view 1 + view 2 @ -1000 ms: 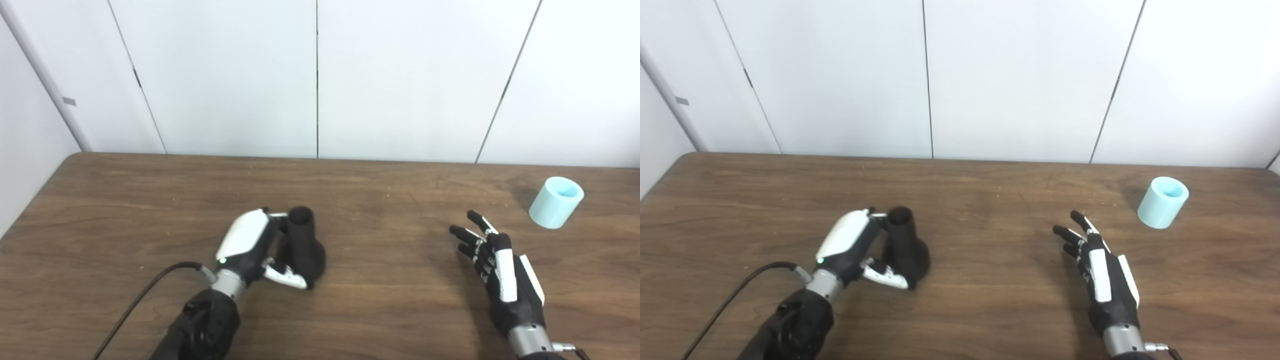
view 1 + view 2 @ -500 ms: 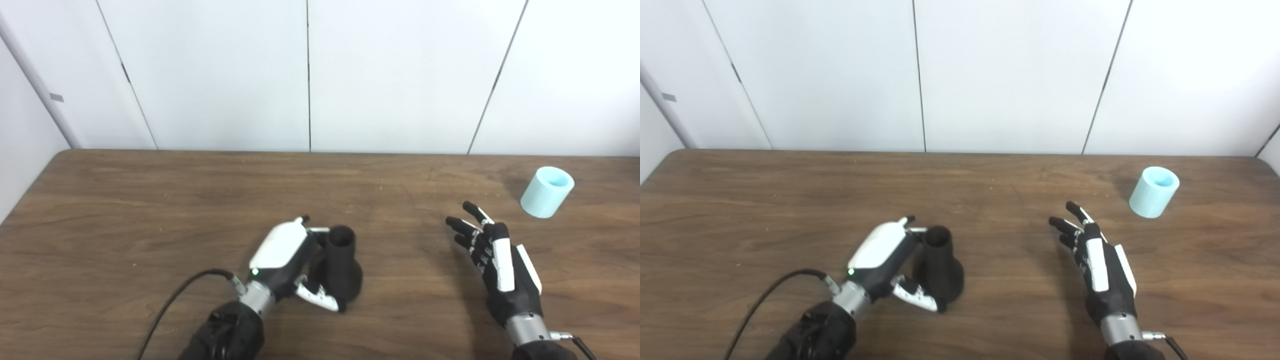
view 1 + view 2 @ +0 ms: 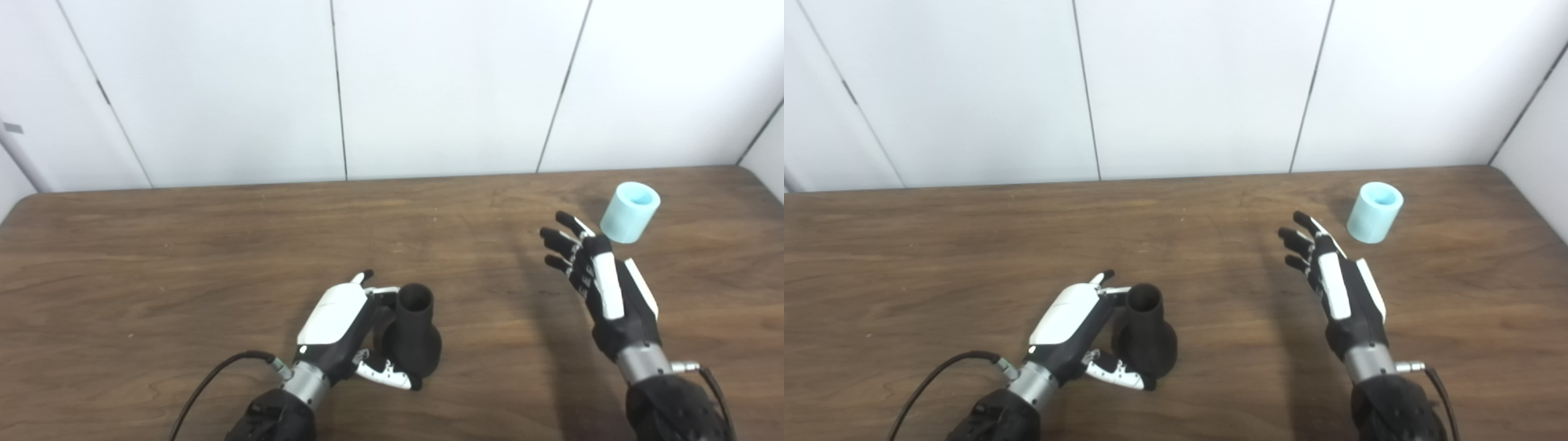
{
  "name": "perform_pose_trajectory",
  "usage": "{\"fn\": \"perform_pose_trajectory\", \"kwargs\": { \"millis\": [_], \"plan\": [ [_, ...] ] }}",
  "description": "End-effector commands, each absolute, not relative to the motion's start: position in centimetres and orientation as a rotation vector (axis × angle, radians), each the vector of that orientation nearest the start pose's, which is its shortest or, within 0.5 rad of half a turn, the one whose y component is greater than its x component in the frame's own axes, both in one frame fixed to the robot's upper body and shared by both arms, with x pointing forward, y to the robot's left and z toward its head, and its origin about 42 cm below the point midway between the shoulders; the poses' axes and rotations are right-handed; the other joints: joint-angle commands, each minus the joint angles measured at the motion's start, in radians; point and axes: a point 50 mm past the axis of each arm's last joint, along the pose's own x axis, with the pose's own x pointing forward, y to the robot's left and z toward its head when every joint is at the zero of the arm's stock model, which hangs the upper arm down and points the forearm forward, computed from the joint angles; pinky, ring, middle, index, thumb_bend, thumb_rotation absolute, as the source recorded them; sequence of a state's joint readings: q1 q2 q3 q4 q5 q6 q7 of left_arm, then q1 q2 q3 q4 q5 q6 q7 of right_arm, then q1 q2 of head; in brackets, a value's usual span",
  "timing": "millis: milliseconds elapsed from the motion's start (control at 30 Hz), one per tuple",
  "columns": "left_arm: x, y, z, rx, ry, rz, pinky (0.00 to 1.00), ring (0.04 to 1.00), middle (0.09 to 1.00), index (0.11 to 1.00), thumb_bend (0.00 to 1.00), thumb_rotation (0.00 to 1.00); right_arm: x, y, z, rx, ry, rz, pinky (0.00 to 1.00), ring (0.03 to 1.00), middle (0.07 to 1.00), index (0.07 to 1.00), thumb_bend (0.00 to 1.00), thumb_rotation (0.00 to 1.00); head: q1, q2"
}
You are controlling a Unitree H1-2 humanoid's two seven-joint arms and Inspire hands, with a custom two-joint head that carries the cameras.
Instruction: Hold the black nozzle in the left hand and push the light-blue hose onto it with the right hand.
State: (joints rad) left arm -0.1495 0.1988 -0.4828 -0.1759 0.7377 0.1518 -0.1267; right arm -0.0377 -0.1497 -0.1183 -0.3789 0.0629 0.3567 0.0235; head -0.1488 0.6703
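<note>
The left hand [image 3: 343,331] had the black nozzle [image 3: 411,337] wrapped up, fingers behind the neck and thumb curled round the flared base, and the nozzle sat near the front middle of the table [image 3: 153,257]. Whether its base rested on the wood or hung just above it, I could not tell from where I stood. Its long axis ran close to upright, leaning a touch away from the robot, with the narrow open mouth pointing up and the wide skirt down.

Over on the right, the right hand [image 3: 597,272] was empty, fingers spread apart and reaching toward the far right of the table. There the light-blue hose [image 3: 629,212], really a short stubby tube, stood near the back edge. It was upright, its open end facing straight up. The fingertips [image 3: 566,220] were still short of it and well above the table.

So, to my eye, the holding half looked done and the hose pickup was the step in hand. The next move called for the right hand to close round the tube's side wall, leaving one open end clear. Then it had to carry the tube across and line its bore up with that upturned nozzle mouth before pressing down.
</note>
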Motion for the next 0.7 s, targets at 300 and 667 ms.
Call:
{"fn": "perform_pose_trajectory", "kwargs": {
  "millis": [300,667],
  "plan": [
    [28.5,14.5,12.3,0.972,-0.143,-0.495,1.0,0.708,0.465,0.496,0.52,0.0,31.4,-31.4,26.9,-0.404,-0.233,-0.157,0.76,0.852,0.854,0.867,0.55,0.45,-0.123,-0.021],
    [28.5,15.6,10.8,0.968,-0.127,-0.491,1.0,0.71,0.452,0.502,0.52,0.0,36.4,-34.1,30.7,-1.02,-0.274,-0.247,0.81,0.874,0.855,0.822,0.66,0.28,-0.23,-0.065]
  ]
}}
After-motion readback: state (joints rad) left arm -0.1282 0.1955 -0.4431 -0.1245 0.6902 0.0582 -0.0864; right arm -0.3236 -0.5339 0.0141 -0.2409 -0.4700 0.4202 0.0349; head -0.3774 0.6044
